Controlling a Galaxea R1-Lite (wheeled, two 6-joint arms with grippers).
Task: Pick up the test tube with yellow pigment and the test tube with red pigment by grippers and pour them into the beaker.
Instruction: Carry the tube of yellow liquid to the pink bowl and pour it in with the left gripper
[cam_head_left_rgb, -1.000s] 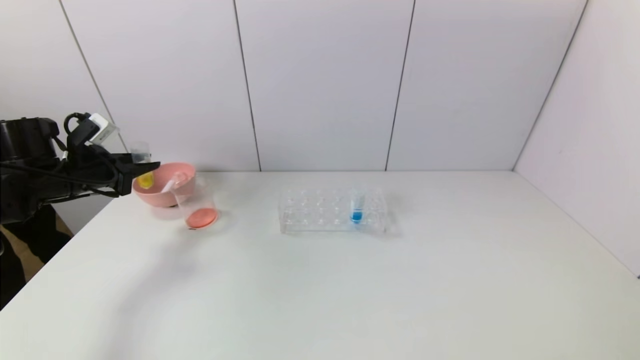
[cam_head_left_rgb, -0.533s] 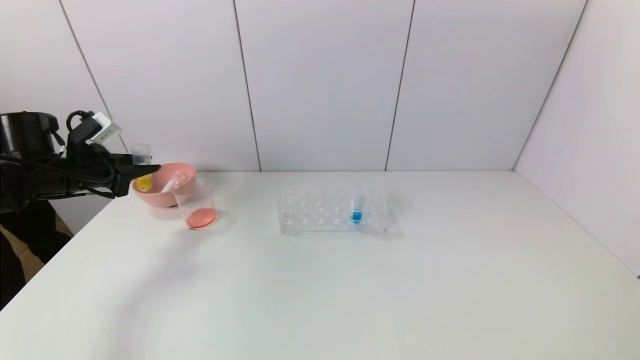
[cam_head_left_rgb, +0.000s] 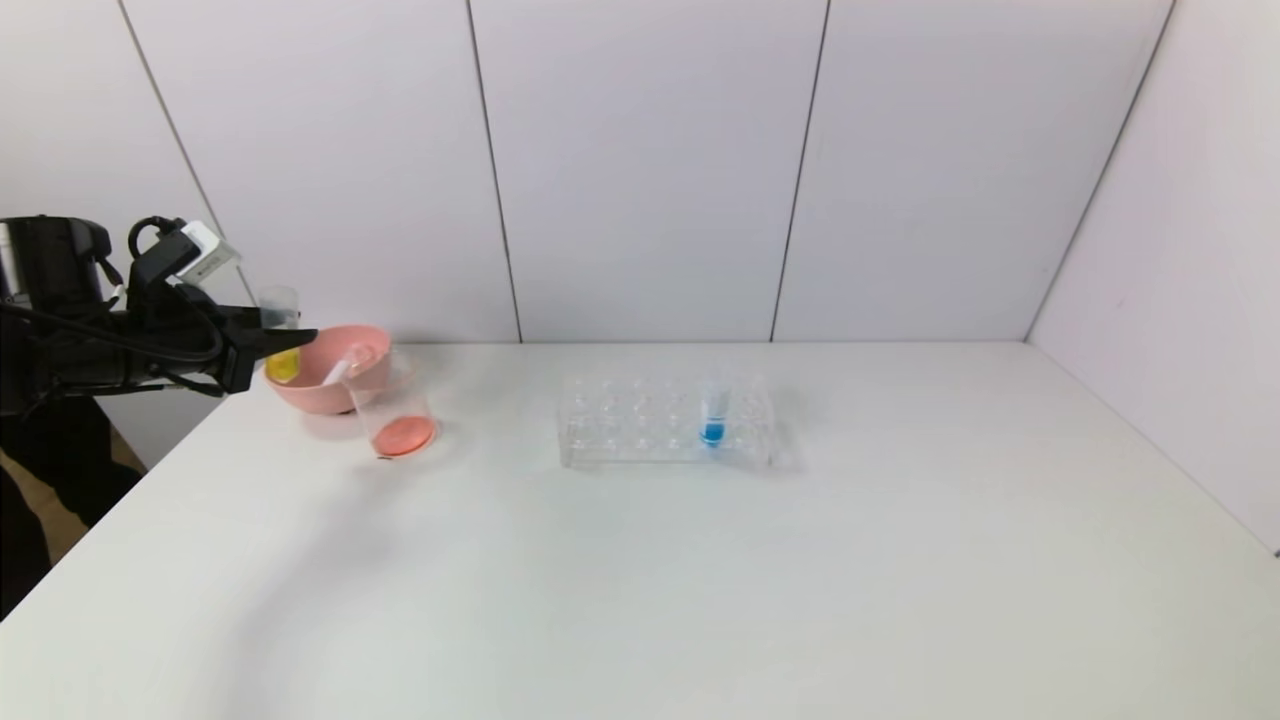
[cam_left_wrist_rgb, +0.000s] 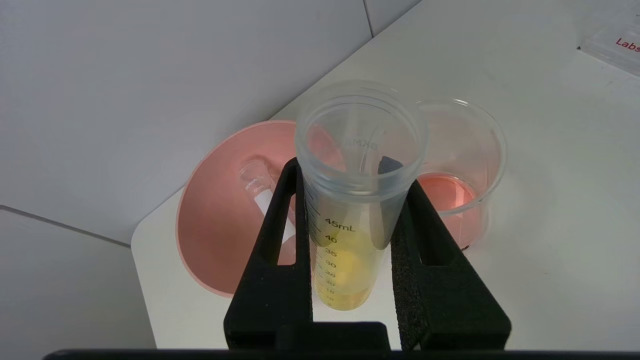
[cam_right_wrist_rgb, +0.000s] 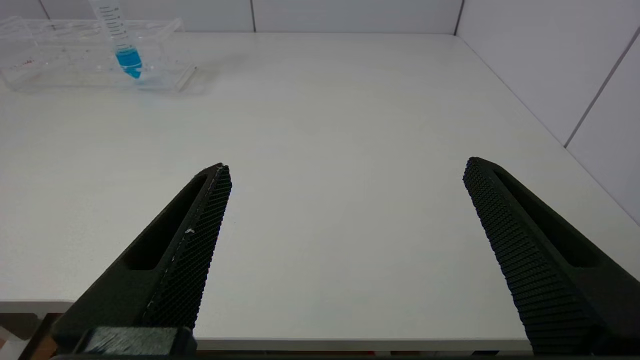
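My left gripper (cam_head_left_rgb: 290, 338) is shut on the test tube with yellow pigment (cam_head_left_rgb: 281, 345) and holds it upright in the air at the table's far left, just left of the pink bowl (cam_head_left_rgb: 318, 392). In the left wrist view the fingers (cam_left_wrist_rgb: 280, 220) clamp the tube (cam_left_wrist_rgb: 350, 220) below its rim, with yellow liquid in its bottom. The beaker (cam_head_left_rgb: 395, 405) stands in front of the bowl with red-orange liquid in its bottom; it also shows in the left wrist view (cam_left_wrist_rgb: 475, 150). No tube with red liquid shows; an empty clear tube (cam_left_wrist_rgb: 260, 192) lies in the bowl. My right gripper (cam_right_wrist_rgb: 345, 167) is open and empty.
A clear tube rack (cam_head_left_rgb: 640, 425) stands mid-table with a blue-tipped tube (cam_head_left_rgb: 713, 412) in it. The right gripper hangs over the table's front edge, out of the head view. White walls close the back and right.
My left gripper has stayed in place with the yellow tube, which stays upright. The beaker, bowl and rack have not moved.
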